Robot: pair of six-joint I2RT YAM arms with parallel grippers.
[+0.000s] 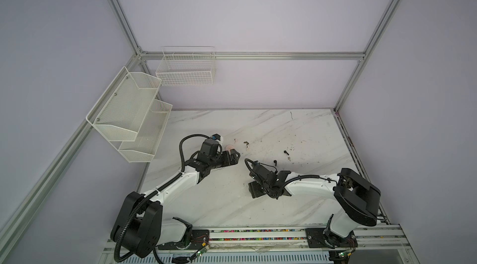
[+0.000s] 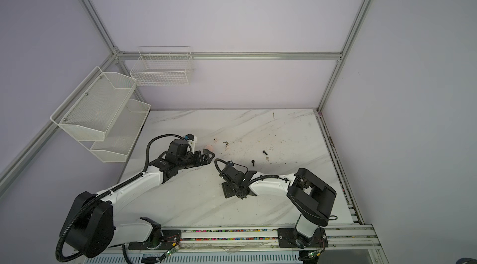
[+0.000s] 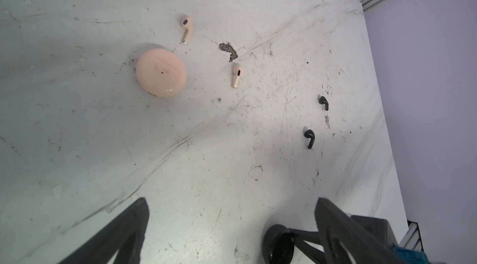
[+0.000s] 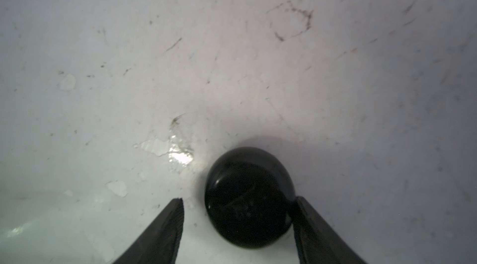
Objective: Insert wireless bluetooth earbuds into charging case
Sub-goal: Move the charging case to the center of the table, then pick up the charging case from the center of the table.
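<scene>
the earbuds [image 3: 309,138] are scattered on the tabletop [image 3: 77,133]; judged light and slick, best pinched at the stem. left tool [image 3: 231,202] is held wide; right tool [image 4: 237,199] is parted around the black case [image 4: 249,213].

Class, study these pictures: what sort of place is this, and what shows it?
Probably a robotics test booth: two robot arms mounted on a rail, a scuffed marble-look table boxed in by an aluminium frame and plain panels, wire baskets on the walls.
</scene>
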